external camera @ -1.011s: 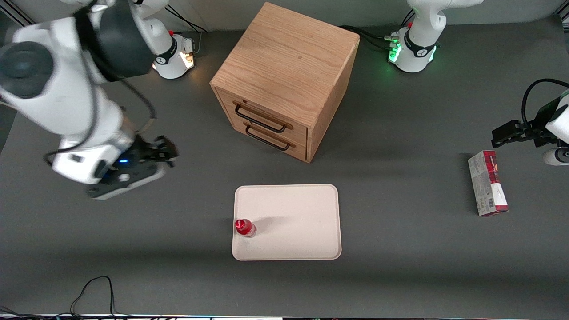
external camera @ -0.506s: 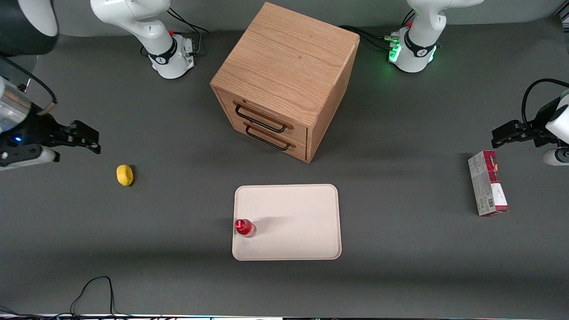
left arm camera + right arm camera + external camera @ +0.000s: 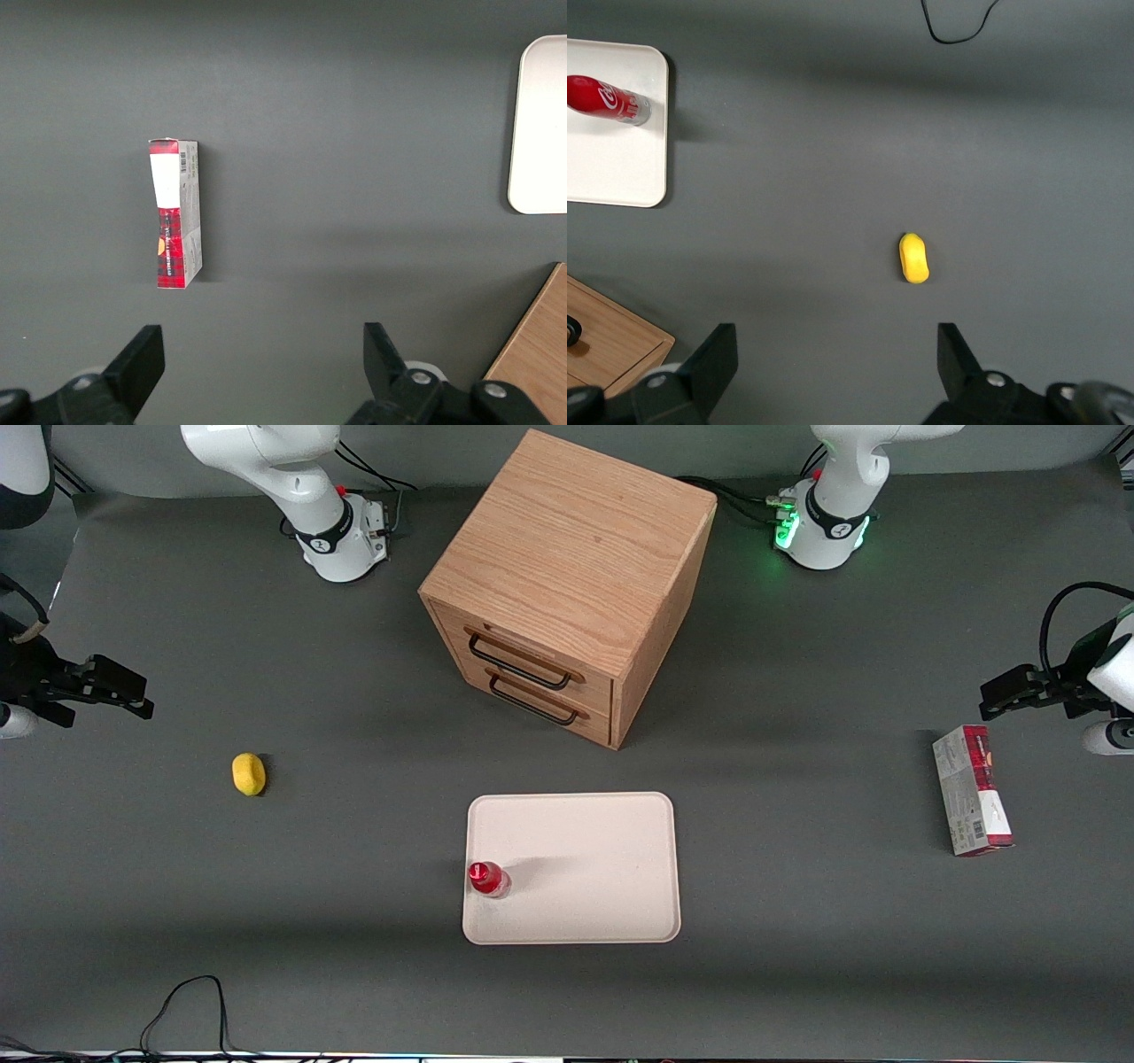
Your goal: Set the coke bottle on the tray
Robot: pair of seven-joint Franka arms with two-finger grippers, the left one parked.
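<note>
**Bottle stands on the tray, gripper empty and far off**

The wooden cabinet [image 3: 567, 584] sits mid-table, its two drawers facing the front camera. Nearer that camera lies the tray [image 3: 602, 841], flat on the table and apart from the cabinet. A red-and-grey carton [image 3: 972, 790] rests toward the parked arm's end of the table.

The coke bottle [image 3: 486, 878] is on the tray, upright, just inside the tray's edge that faces the working arm's end. In the front view only its red cap and a bit of silvery base show, so I judge it upright from that; the wrist view [image 3: 607, 98] looks at it obliquely and is harder to read.

The gripper [image 3: 115, 691] hangs at the working arm's end of the table, well apart from the tray, with its fingers spread and nothing between them. From it, the bottle lies toward the table's middle and nearer the front camera. A lemon [image 3: 249, 773] lies between the two, well below the gripper.

The placing looks done; no further reach seems needed.
</note>
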